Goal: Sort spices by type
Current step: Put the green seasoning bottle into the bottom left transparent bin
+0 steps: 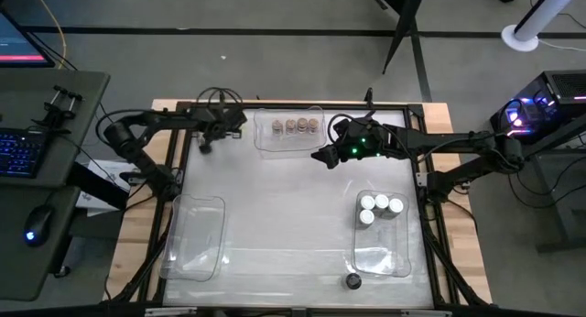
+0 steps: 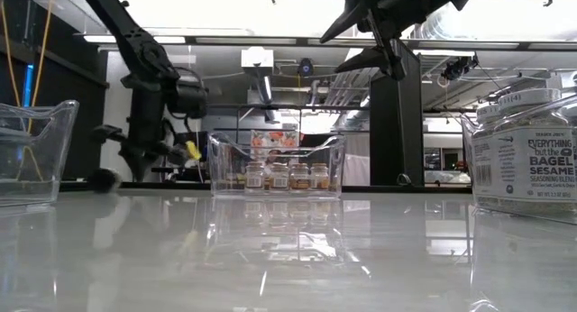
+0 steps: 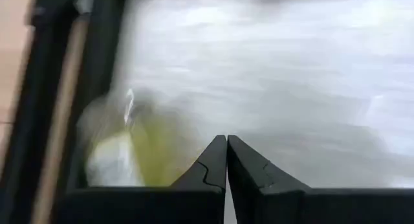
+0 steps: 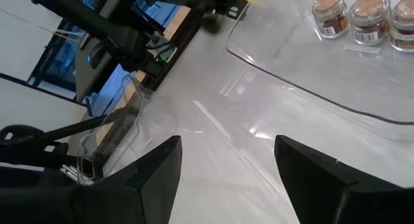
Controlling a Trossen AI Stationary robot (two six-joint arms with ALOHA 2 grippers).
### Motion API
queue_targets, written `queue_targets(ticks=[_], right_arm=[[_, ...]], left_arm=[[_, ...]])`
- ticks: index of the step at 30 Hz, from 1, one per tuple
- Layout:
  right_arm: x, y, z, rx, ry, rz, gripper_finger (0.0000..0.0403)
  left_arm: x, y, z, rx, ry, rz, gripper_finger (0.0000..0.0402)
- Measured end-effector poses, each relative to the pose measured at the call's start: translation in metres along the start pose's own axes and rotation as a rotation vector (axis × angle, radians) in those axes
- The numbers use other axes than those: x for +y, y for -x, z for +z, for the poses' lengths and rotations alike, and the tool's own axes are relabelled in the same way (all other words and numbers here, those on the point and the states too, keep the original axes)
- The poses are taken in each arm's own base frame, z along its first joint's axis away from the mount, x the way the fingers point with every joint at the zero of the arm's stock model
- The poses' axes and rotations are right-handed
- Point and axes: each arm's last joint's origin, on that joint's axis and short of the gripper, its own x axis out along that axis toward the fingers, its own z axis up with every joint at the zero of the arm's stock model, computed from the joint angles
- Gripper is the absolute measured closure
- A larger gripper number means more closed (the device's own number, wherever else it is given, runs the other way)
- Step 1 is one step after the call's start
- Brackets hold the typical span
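Note:
Several tan-lidded spice jars (image 1: 295, 126) stand in a clear bin (image 1: 289, 145) at the table's far middle, also seen in the low view (image 2: 279, 176) and the right wrist view (image 4: 352, 15). Four white-lidded jars (image 1: 379, 207) stand in a clear bin (image 1: 383, 257) at the near right. One black-lidded jar (image 1: 353, 280) stands alone on the table by the near edge. My left gripper (image 1: 204, 146) (image 3: 227, 143) is shut near the table's far left corner, slanting down, with nothing between its fingers. My right gripper (image 1: 322, 157) (image 4: 226, 166) hangs open above the table, just near of the far bin.
A clear bin (image 1: 194, 236) with nothing in it sits at the near left. A large seasoning jar (image 2: 527, 154) stands close to the low camera at the right. A blurred yellowish shape (image 3: 123, 153) lies beside my left fingers. Bare tabletop (image 1: 284, 207) spreads across the middle.

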Motion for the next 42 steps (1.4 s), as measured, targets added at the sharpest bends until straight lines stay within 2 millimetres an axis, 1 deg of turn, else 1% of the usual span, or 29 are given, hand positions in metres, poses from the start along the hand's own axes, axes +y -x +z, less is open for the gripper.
queue_targets(ticks=[2, 6, 10, 12, 15, 18, 20, 22, 24, 27, 30, 34, 37, 42], right_arm=[[0.0, 0.0, 0.0, 0.0, 0.015, 0.0, 0.016], [0.0, 0.0, 0.0, 0.0, 0.021, 0.0, 0.016], [0.0, 0.0, 0.0, 0.001, 0.043, 0.0, 0.016], [0.0, 0.0, 0.0, 0.001, 0.045, 0.0, 0.016], [0.0, 0.0, 0.0, 0.002, 0.045, 0.0, 0.016], [0.0, 0.0, 0.0, 0.004, 0.046, 0.002, 0.016], [0.0, 0.0, 0.0, 0.004, 0.063, 0.002, 0.016], [0.0, 0.0, 0.0, 0.004, 0.082, 0.002, 0.016], [0.0, 0.0, 0.0, 0.002, 0.095, 0.001, 0.016], [-0.002, 0.0, 0.002, -0.003, 0.105, -0.005, 0.016], [-0.004, 0.0, 0.004, -0.01, 0.116, -0.011, 0.016], [-0.005, 0.0, 0.005, -0.013, 0.13, -0.014, 0.016], [-0.005, 0.0, 0.005, -0.012, 0.139, -0.014, 0.016], [-0.005, 0.0, 0.005, -0.011, 0.144, -0.016, 0.016]], left_arm=[[-0.005, 0.008, -0.005, 0.001, -0.007, -0.022, 0.0401], [-0.015, 0.023, -0.031, 0.062, -0.117, -0.056, 0.0401], [-0.026, 0.047, -0.057, 0.09, -0.198, -0.155, 0.0401], [-0.026, 0.062, -0.065, 0.056, -0.23, -0.194, 0.0401], [-0.01, 0.082, -0.069, 0.014, -0.254, -0.182, 0.0401], [0.016, 0.097, -0.065, 0.021, -0.321, -0.158, 0.0401], [0.034, 0.102, -0.06, 0.057, -0.345, -0.138, 0.0401], [0.048, 0.103, -0.051, 0.094, -0.304, -0.152, 0.0401], [0.056, 0.102, -0.042, 0.121, -0.289, -0.19, 0.0401], [0.061, 0.096, -0.029, 0.155, -0.278, -0.249, 0.0396], [0.069, 0.089, -0.024, 0.202, -0.265, -0.209, 0.0378], [0.079, 0.08, -0.017, 0.24, -0.187, -0.113, 0.0333], [0.082, 0.075, -0.012, 0.241, -0.134, -0.112, 0.029], [0.082, 0.072, -0.011, 0.238, -0.099, -0.118, 0.0218]])
